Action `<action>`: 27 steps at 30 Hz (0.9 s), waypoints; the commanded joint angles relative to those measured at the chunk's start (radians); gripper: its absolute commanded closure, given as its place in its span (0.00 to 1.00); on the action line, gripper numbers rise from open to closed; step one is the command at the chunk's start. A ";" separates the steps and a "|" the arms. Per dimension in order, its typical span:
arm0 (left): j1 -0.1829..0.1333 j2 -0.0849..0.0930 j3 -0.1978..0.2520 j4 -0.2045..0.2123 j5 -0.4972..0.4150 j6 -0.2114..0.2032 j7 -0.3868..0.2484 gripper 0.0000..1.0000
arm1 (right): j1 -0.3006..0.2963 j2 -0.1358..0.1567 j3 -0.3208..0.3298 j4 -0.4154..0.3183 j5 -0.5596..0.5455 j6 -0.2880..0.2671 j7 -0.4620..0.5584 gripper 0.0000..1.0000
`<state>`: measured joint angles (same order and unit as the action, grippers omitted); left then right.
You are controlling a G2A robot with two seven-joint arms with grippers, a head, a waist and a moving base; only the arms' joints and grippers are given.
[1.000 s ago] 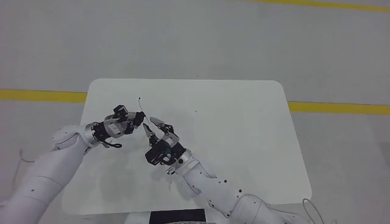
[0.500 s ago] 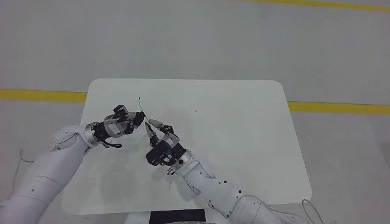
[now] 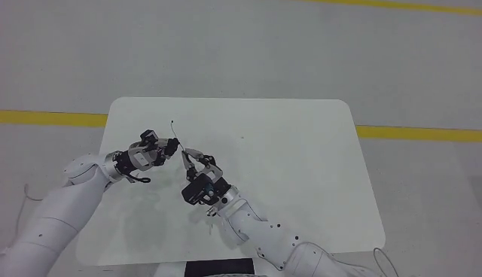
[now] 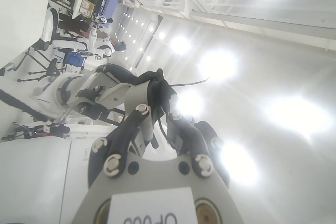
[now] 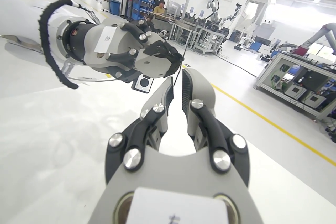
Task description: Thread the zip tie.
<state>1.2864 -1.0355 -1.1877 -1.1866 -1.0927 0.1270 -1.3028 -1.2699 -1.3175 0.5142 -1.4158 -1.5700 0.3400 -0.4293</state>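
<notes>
The zip tie (image 3: 175, 130) is a thin black strand held above the white table (image 3: 301, 171). My left gripper (image 3: 170, 147) is shut on it near its lower part, and the free end points up and away (image 4: 191, 82). My right gripper (image 3: 196, 155) sits right beside the left one, fingertips almost touching it. In the right wrist view, the right gripper (image 5: 178, 80) is open by a narrow gap. The zip tie (image 5: 179, 72) hangs down from the left gripper (image 5: 178, 58) into that gap. I cannot see a pad pressing on it.
Both arms meet over the left-middle of the table. Its front edge (image 3: 226, 258) lies close under the right arm, and its left edge (image 3: 105, 126) is near the left arm. A tiny dark speck (image 3: 242, 136) lies on the table.
The right gripper's fingers have drawn closer together around the hanging zip tie and edged slightly away from the left gripper. The left arm and the tie have stayed still.
</notes>
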 commanded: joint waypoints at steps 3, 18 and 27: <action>0.000 0.000 0.000 0.000 0.000 0.000 0.000 1.00 | -0.003 0.000 0.003 0.001 0.000 0.000 -0.001 0.98; 0.000 0.000 0.000 0.000 0.000 0.000 0.000 1.00 | -0.011 -0.002 0.012 0.011 0.000 0.000 -0.001 1.00; 0.000 0.000 0.000 0.000 0.000 0.000 0.000 1.00 | -0.018 -0.003 0.020 0.018 0.000 0.000 -0.001 1.00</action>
<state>1.2864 -1.0355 -1.1877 -1.1866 -1.0927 0.1270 -1.3028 -1.2870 -1.3202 0.5330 -1.3989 -1.5700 0.3400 -0.4303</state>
